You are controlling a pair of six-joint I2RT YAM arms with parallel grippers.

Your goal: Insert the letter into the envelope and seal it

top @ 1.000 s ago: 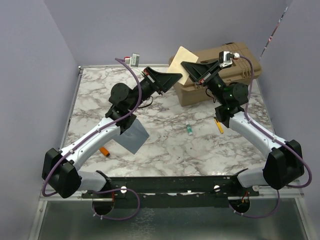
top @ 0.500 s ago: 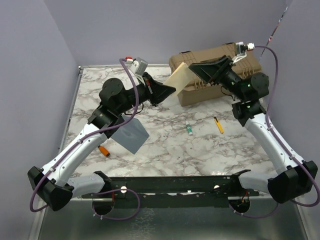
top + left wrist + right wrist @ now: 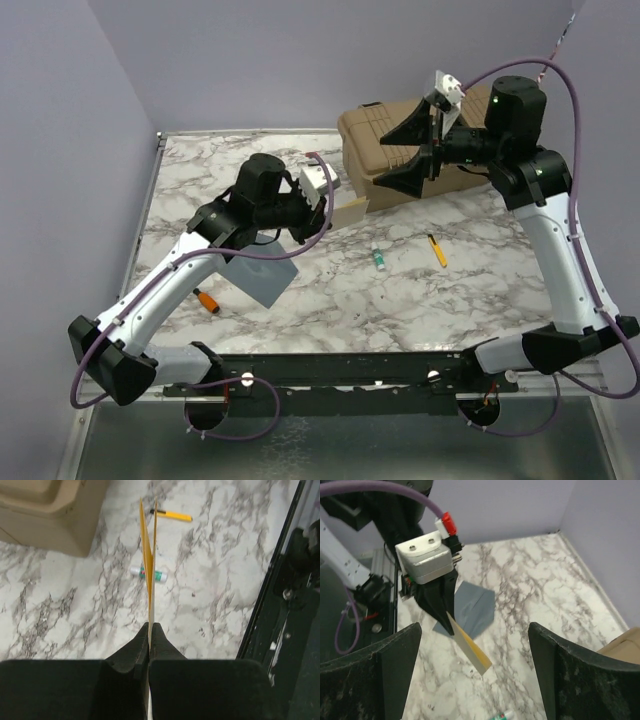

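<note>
The letter is a cream sheet, folded and seen edge-on in the left wrist view. My left gripper is shut on its near end and holds it above the marble table, just in front of the tan case. The blue-grey envelope lies flat on the table under my left forearm, and the right wrist view shows it beneath the letter. My right gripper hangs over the case, open wide and holding nothing, looking down at the letter.
A tan hard case stands at the back right of the table. A small glue stick and a yellow cutter lie right of centre. An orange item lies near the left front. Purple walls enclose the table.
My right gripper let go of the letter, opened wide and moved slightly to the right. My left gripper, still shut on the letter, carried it away from the case toward the table's middle.
</note>
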